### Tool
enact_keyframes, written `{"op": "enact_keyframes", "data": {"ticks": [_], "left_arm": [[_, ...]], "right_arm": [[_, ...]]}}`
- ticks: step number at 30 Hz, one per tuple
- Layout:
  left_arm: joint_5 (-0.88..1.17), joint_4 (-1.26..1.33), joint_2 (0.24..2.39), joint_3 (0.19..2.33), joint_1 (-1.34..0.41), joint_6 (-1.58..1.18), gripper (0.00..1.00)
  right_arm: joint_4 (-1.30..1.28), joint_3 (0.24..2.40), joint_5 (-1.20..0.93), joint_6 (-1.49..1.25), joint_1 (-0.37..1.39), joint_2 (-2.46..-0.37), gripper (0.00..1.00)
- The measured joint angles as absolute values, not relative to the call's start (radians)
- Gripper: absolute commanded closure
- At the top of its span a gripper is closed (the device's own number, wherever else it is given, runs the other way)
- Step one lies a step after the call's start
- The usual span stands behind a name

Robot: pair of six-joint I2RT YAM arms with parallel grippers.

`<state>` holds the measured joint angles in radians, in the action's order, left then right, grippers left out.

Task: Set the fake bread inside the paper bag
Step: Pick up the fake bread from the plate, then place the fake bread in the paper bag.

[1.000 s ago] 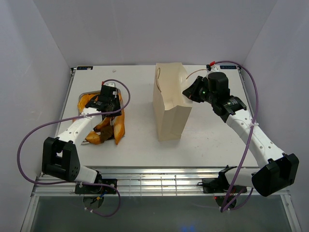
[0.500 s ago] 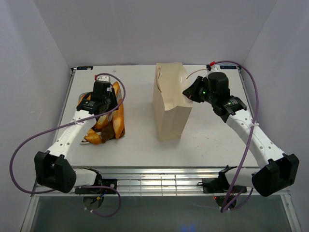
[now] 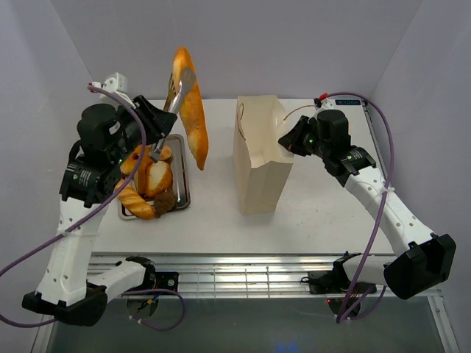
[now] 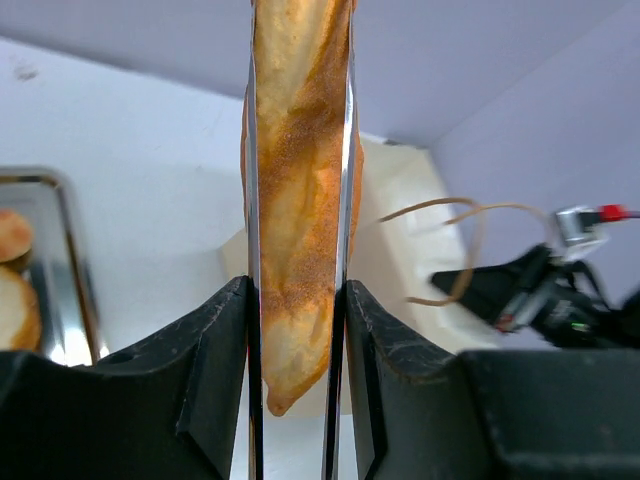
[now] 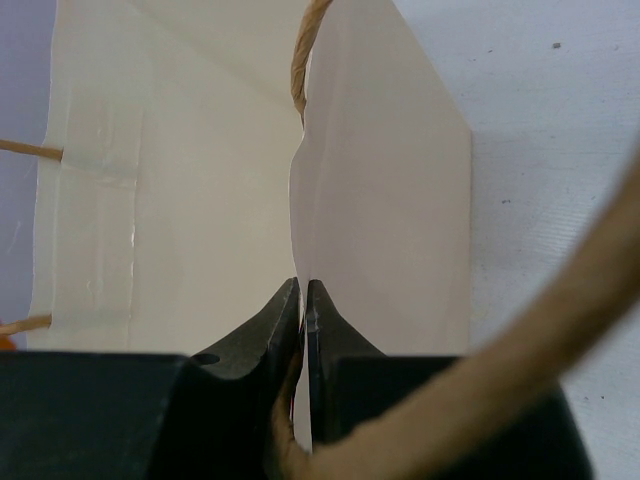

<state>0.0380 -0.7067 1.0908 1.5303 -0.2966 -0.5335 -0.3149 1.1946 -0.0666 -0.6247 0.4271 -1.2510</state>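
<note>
Baguette (image 3: pixel 190 110): in the air, left of the paper bag (image 3: pixel 257 173), clamped lengthwise between tongs (image 3: pixel 176 94) that the left end effector (image 4: pixel 298 335) squeezes. It looks glossy and stiff, probably light and slippery, so it may slide in the metal blades. Right end effector (image 5: pixel 303 310) pinches the bag's rim and holds the mouth open; the bag's bottom is not visible. Other rolls (image 3: pixel 151 176) lie in the tray (image 3: pixel 185 193).

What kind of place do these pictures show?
Probably a robot test booth: plain pale walls enclose a white table, a left arm and a right arm stand at its near edge, and toy bread lies on a steel tray.
</note>
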Motion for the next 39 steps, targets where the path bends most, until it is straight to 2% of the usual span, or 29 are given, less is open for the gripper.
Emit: {"op": "enact_keyframes", "data": {"ticks": [9, 18, 22, 29, 39], "left_arm": [[0.240, -0.543, 1.010, 1.661, -0.297, -0.733, 0.93], [0.381, -0.269, 1.039, 1.537, -0.303, -0.921, 0.92], [0.360, -0.160, 1.063, 1.462, -0.364, -0.956, 0.90], [0.259, -0.049, 1.160, 1.446, -0.608, -0.887, 0.89], [0.094, 0.046, 1.179, 1.333, -0.712, -0.728, 0.88]], "right_arm": [[-0.315, 1.195, -0.067, -0.624, 0.427, -1.251, 0.89], [-0.316, 1.195, -0.067, -0.625, 0.429, -1.251, 0.89], [-0.318, 1.201, -0.071, -0.626, 0.435, -1.254, 0.89], [-0.338, 1.216, -0.070, -0.626, 0.442, -1.259, 0.89], [-0.342, 1.217, -0.065, -0.625, 0.442, -1.259, 0.89]]}}
